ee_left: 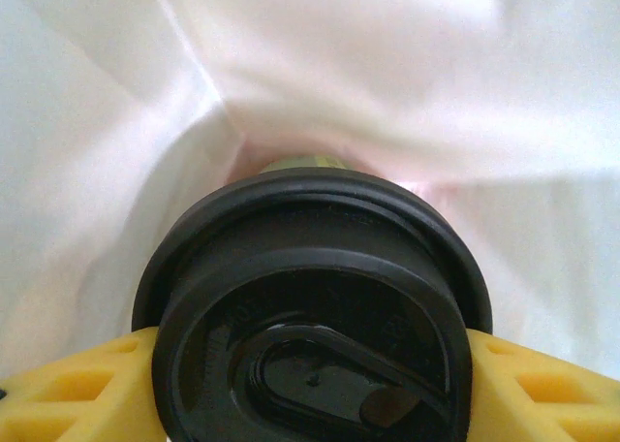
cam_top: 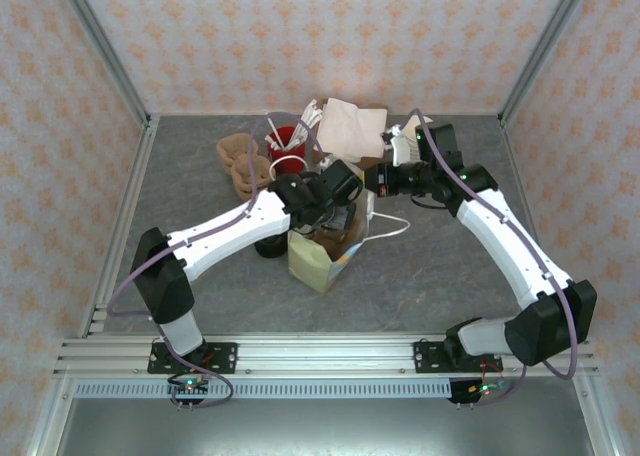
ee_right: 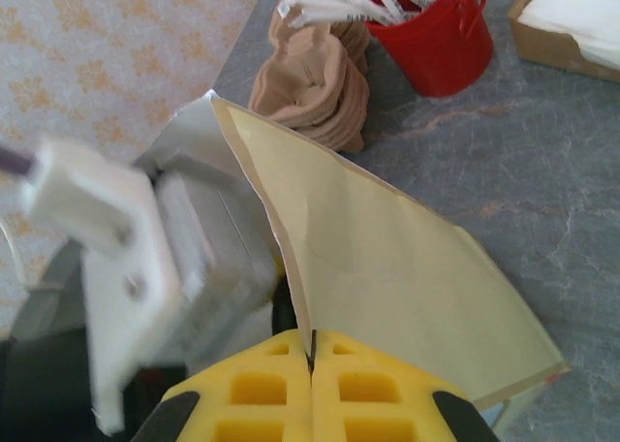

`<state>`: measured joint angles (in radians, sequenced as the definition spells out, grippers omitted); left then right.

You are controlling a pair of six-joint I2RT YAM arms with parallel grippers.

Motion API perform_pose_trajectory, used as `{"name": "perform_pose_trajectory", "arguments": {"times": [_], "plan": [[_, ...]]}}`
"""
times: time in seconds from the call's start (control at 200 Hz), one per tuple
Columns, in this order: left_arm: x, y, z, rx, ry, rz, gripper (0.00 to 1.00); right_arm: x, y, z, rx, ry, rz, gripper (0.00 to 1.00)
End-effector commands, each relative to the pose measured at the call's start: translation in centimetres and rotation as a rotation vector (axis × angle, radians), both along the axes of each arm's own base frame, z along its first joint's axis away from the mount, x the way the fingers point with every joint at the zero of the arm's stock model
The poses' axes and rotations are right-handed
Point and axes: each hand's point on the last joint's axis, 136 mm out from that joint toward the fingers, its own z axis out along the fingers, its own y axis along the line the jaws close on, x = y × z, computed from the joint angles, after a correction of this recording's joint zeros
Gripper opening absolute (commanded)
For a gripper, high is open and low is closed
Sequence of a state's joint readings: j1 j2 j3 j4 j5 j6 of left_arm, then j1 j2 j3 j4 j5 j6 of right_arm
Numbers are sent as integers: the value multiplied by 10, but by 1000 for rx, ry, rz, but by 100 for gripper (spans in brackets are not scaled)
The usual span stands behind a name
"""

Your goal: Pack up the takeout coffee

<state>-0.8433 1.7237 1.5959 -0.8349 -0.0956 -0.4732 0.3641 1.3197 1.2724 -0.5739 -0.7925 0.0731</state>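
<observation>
Lid point(ee_left: 310, 335), round glossy black, olive paper cup point(ee_left: 302, 163), creased pale bag point(ee_left: 407, 83)

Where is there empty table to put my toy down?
Bare table lies between the bag and the near edge, and along the left edge. The back middle is crowded: red bucket, brown trays, napkin box, bag.

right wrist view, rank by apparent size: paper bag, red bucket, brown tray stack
1. paper bag, nearest the camera
2. brown tray stack and red bucket: about alike, bucket cut off at top
</observation>
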Motion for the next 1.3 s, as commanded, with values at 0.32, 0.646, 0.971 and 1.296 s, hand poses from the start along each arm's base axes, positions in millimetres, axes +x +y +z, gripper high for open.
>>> {"name": "perform_pose_trajectory", "arguments": {"times": [0.32, 0.646, 0.971, 1.296], "plan": [[-14, 16, 27, 12, 60, 23, 61, -11, -2, 20, -2, -151, 31, 0], [-21, 5, 10, 39, 131, -49, 60, -11, 2, 26, -10, -199, 28, 0], [-6, -3, -15, 98, 156, -42, 60, -13, 8, 21, 18, -167, 19, 0], [6, -3, -32, 154, 175, -22, 60, -8, 9, 6, 28, -110, -16, 0]]}}
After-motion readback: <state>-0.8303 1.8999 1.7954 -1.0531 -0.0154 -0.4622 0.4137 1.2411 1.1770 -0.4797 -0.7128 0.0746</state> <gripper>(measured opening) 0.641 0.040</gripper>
